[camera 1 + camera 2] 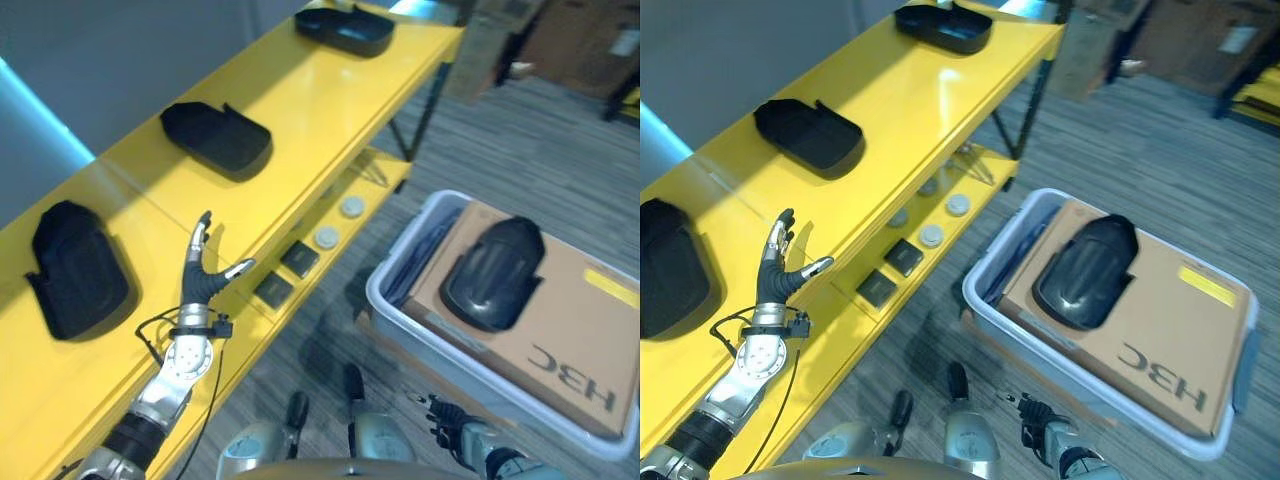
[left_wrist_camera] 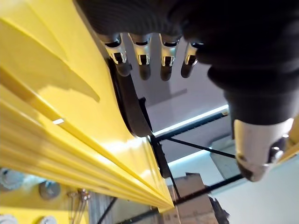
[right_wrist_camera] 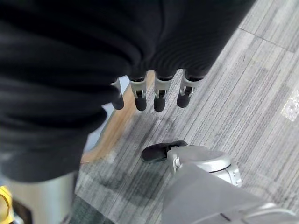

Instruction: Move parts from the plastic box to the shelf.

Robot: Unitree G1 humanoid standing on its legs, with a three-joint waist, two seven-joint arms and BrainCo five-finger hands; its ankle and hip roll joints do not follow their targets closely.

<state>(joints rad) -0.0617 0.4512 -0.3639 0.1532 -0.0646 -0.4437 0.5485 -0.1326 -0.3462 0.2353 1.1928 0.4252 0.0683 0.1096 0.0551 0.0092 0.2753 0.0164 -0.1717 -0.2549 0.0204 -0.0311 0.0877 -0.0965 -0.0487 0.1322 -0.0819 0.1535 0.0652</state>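
Left robot hand raised over the front edge of the glossy yellow metal shelf, fingers straight and spread apart, thumb out to the side, holding nothing. Poised between two of the moulded black plastic parts, as if ready to leave the shelf for another fetch. Right robot hand low over the grey striped carpet, fingers hanging loose and apart, also carrying nothing.

Three black shell-shaped parts spaced well apart along the top board: one nearest, one in the middle, one at the far end. Laid in a row with gaps, probably to leave each one easy to reach and to keep room for more.

One more rounded black part resting on a brown cardboard carton inside the pale translucent plastic box on the floor, just beside the shelf. Carton likely there as a raised base, keeping the part lying high and easy to take. Lower shelf board carrying small dark square blocks and pale round discs, not part of this job by the look of it.
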